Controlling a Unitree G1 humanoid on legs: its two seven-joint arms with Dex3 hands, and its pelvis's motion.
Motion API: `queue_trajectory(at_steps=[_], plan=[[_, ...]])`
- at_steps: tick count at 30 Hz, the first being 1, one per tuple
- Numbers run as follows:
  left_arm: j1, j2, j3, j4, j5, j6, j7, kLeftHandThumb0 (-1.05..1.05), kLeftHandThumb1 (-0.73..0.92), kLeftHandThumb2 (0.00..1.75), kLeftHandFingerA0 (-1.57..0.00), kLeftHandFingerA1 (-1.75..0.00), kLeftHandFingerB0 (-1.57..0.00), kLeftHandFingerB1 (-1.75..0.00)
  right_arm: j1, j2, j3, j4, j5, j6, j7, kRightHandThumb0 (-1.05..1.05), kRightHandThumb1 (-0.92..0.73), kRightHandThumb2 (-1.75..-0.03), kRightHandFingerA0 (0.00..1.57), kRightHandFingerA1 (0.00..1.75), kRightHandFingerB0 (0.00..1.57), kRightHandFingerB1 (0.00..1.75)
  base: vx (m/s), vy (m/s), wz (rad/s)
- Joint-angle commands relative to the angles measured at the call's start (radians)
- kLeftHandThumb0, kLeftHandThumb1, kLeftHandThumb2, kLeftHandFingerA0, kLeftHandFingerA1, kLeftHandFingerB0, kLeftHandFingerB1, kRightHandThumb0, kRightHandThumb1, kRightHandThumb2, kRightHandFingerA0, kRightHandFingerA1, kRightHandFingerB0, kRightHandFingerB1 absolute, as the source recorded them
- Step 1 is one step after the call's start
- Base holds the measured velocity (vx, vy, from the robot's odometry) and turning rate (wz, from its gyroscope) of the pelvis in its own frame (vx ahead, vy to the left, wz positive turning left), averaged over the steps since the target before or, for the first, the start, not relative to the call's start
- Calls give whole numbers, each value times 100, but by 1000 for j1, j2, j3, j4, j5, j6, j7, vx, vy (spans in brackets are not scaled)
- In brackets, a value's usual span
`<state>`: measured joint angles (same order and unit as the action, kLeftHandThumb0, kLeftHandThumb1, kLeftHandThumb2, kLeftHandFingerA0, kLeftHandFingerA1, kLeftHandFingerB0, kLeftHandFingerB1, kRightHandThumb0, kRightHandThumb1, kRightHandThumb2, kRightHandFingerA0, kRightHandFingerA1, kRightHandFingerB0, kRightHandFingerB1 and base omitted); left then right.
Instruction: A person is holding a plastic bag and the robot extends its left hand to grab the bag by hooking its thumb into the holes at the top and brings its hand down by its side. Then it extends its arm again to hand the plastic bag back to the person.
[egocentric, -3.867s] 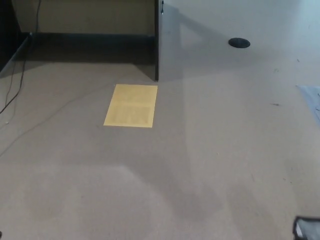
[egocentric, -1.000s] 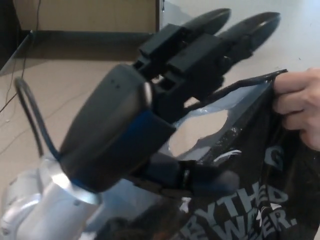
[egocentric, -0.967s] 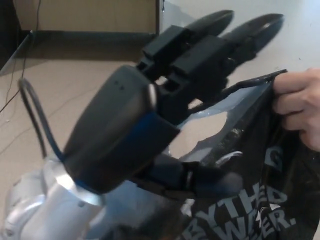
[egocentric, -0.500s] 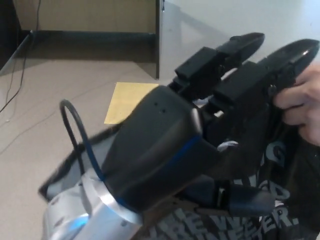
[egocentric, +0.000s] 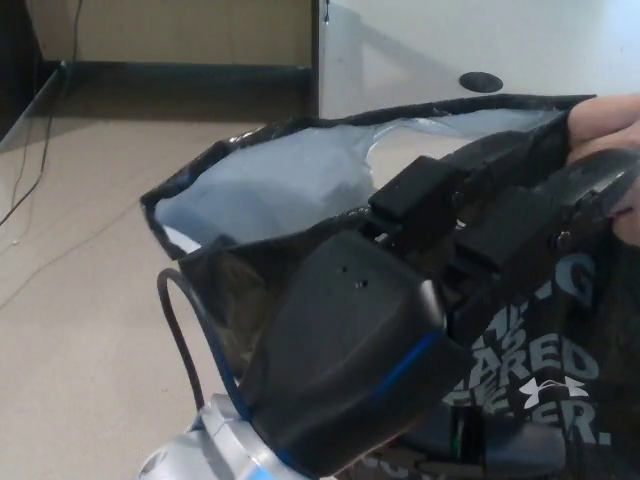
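My left hand (egocentric: 380, 350) fills the lower middle of the head view, palm turned away, its two fingers (egocentric: 520, 225) stretched out straight to the right. They lie against the black plastic bag (egocentric: 560, 370) with white lettering, just under its top edge. The bag's mouth gapes, showing a pale inside (egocentric: 290, 180). A person's hand (egocentric: 610, 125) at the right edge grips the bag's rim. My thumb is mostly hidden low behind the palm, and whether it sits in a handle hole cannot be told. My right hand does not show.
A tan upright panel (egocentric: 315, 40) and a black baseboard (egocentric: 180, 72) stand at the back. A black round disc (egocentric: 480, 82) lies on the floor beyond the bag. A thin cable (egocentric: 30, 190) trails along the floor at left. A black cable (egocentric: 185, 330) loops at my wrist.
My left hand has dropped lower and moved right in the picture. The bag's rim has come up and spread open behind it, covering the yellow sheet on the floor.
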<state>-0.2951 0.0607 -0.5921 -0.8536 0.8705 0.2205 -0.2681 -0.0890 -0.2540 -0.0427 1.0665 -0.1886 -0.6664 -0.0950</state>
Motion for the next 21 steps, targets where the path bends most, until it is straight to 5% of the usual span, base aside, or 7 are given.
queue_trajectory(at_steps=[1,8,9,16,18,19,21], plan=[[34,-11,45,138,466,48,156,-63,38,79,0,-13,-3,-17,17,-28,3,4,12,6,32,-47,-63,-60,57,46,60,42,0,0,0],[-51,-8,131,264,496,60,409,-53,34,75,-1,-21,-6,-28,18,-28,8,2,3,1,23,-46,-63,-59,57,47,59,43,0,0,0],[-73,-10,144,284,512,61,469,-59,39,53,-3,-29,-6,-26,16,-28,4,6,9,3,27,-46,-63,-59,58,47,60,43,0,0,0],[-81,-20,167,311,511,48,542,-65,31,63,-5,-27,-8,-26,28,-30,14,-1,-7,5,16,-45,-64,-59,58,47,59,42,0,0,0],[-72,-21,167,321,513,45,556,-65,31,63,-6,-29,-9,-26,35,-29,15,3,-7,-5,13,-51,-55,-90,53,60,53,58,0,0,0],[-72,-22,168,327,518,46,561,-66,31,63,-7,-30,-9,-26,37,-28,15,2,-6,-7,12,-46,-63,-60,58,47,60,43,0,0,0],[-74,-22,170,339,526,48,568,-66,32,63,-7,-31,-10,-26,38,-28,14,2,-1,-9,18,-47,-63,-60,57,47,60,43,0,0,0]])
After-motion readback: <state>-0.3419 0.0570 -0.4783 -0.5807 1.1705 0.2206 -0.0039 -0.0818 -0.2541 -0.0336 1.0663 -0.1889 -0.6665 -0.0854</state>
